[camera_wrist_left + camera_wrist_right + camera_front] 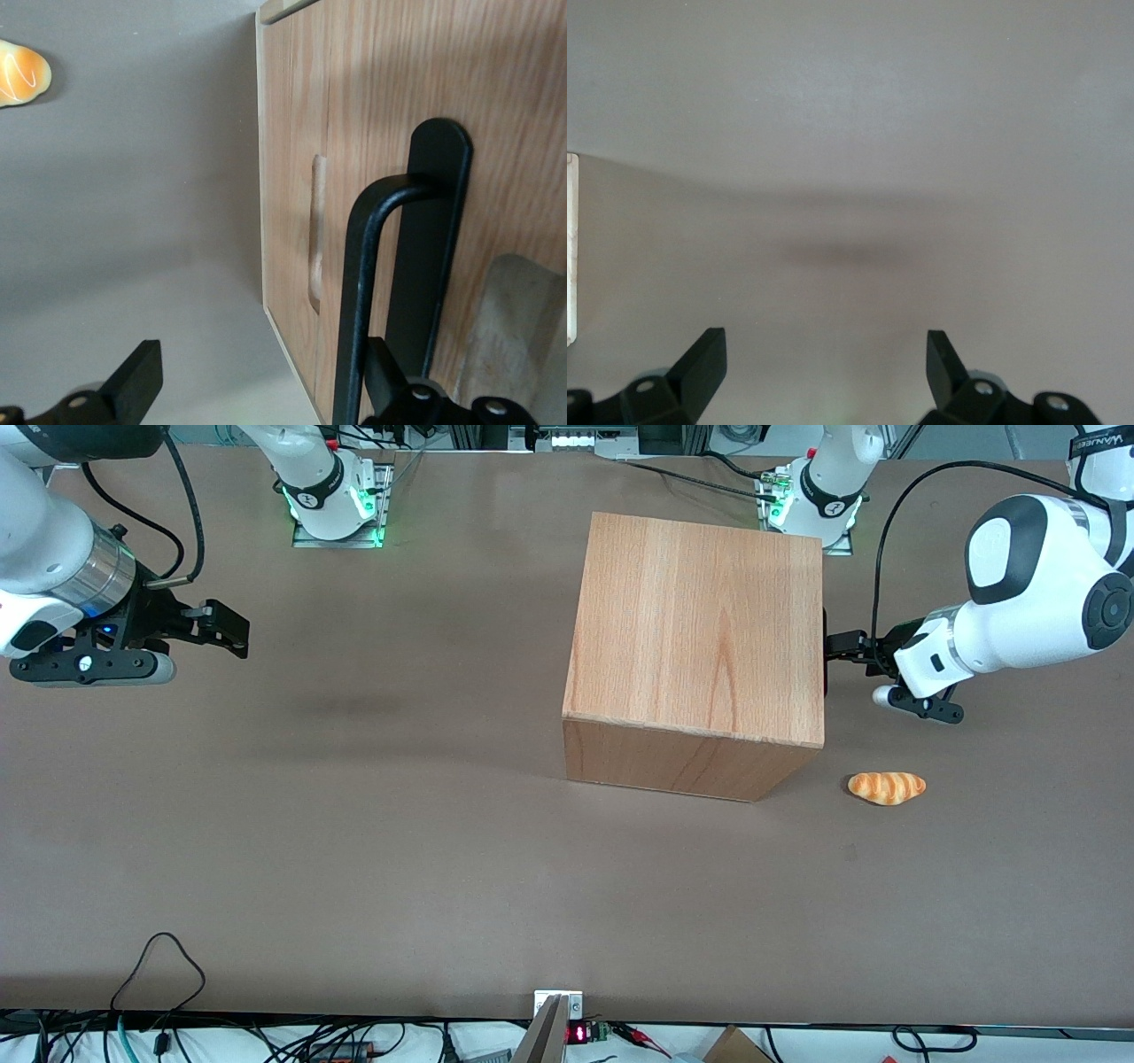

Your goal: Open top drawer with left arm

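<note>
Brown matte table (354, 850), cables along its edge nearest the front camera.

Front view:
- Wooden cabinet (700, 629): plain box, standing toward the working arm's end of the table; its drawer face is turned toward that end and is seen only edge-on.
- Top drawer: closed, flush in the cabinet; nothing of it juts out.
- Left arm (1036, 593): white, black joint caps, reaching steeply down toward the cabinet's drawer face.
- Gripper (837, 646): black, tips right at the drawer face, at the upper part of the box.
- Toy bread roll (887, 787): orange-striped, lying on the table nearer the front camera than the gripper, near the cabinet's corner.

Left wrist view:
- Top drawer (390, 106): front panel fills much of the frame, still shut.
- Black bow handle (399, 292): mounted on the panel, its long axis running along the panel's width.
- Gripper (257, 381): fingers set wide apart; one finger (381, 372) lies at the handle's bar, the other finger (137, 376) hangs over bare table. Nothing is clamped.
- Recessed wooden slot (316, 235): in the neighbouring panel, parallel to the handle.
- Bread roll (22, 73): on the table.

Right wrist view:
- Mostly bare table surface, with a pale wooden edge at the left and the two black gripper fingers at the bottom.
</note>
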Controlling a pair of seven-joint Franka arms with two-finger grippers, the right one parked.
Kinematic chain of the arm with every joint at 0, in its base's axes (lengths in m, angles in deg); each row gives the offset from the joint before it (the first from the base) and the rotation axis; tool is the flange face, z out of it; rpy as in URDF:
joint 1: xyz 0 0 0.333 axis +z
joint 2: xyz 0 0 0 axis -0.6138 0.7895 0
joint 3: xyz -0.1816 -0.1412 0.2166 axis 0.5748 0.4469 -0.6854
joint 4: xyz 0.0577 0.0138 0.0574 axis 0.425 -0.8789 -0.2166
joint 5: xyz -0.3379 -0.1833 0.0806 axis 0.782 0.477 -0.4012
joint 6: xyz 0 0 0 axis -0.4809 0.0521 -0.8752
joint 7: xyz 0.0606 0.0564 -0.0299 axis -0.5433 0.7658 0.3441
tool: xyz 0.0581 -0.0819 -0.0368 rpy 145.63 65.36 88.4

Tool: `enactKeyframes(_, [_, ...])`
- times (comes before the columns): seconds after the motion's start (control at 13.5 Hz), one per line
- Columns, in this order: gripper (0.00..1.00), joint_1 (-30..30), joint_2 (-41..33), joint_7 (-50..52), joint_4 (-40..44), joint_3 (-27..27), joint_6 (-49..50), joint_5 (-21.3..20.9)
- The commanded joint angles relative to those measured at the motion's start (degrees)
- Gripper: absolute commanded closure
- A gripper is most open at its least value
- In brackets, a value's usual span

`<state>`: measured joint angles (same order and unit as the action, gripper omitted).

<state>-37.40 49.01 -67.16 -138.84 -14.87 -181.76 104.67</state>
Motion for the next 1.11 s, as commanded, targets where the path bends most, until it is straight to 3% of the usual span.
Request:
enactKeyframes(0.0, [0.00,-0.11,0.18,-1.69,-1.37,-0.07,-2.30,1.64])
enactKeyframes(1.04, [0.00,2.79,1.06,-2.49,-1.11,-0.33,-2.49,-1.08])
